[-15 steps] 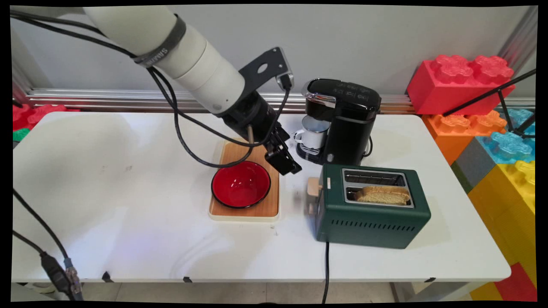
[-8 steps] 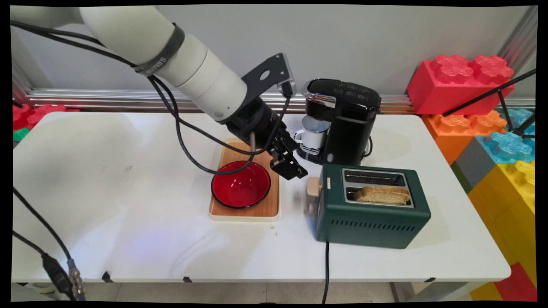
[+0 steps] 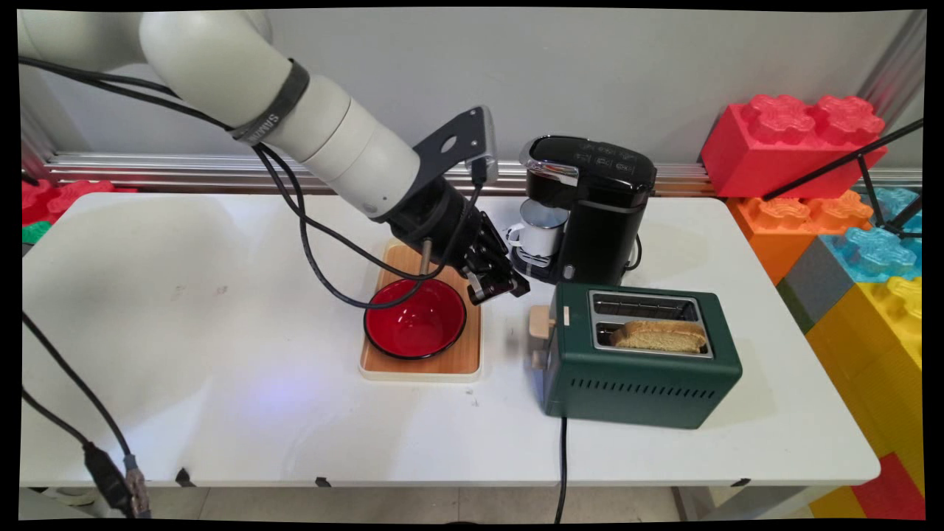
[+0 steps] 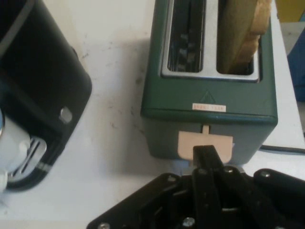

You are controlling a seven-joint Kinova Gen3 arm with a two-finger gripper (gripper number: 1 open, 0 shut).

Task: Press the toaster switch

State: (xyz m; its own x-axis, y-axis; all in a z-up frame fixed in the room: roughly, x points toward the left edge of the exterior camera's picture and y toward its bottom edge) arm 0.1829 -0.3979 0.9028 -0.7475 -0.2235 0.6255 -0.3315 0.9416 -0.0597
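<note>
Hovering low over the bench (image 3: 221, 332), claw (image 3: 509, 286) clenched, fingers pressed together with nothing between them. Poised between a red bowl (image 3: 415, 318) and a dark green toaster (image 3: 641, 361), nearer the toaster's left end, not touching either. Pointing down and to the right, toward the beige lever (image 3: 540, 322) on that end. Seen from the hand camera, claw tip (image 4: 204, 151) overlapping the lever (image 4: 205, 143); cannot tell whether in contact or just in front of it.

Standing at the bench's right centre, toaster with two slots on top: back slot bare, front slot holding a slice of bread (image 3: 658, 336) that sticks up above the rim. Lever at the upper end of its travel.

Sitting on a wooden tray (image 3: 457, 361) left of the toaster, bowl upright. Behind the toaster, near the wall, a black coffee maker (image 3: 597, 206) with a white mug (image 3: 540, 230) under its spout.
</note>
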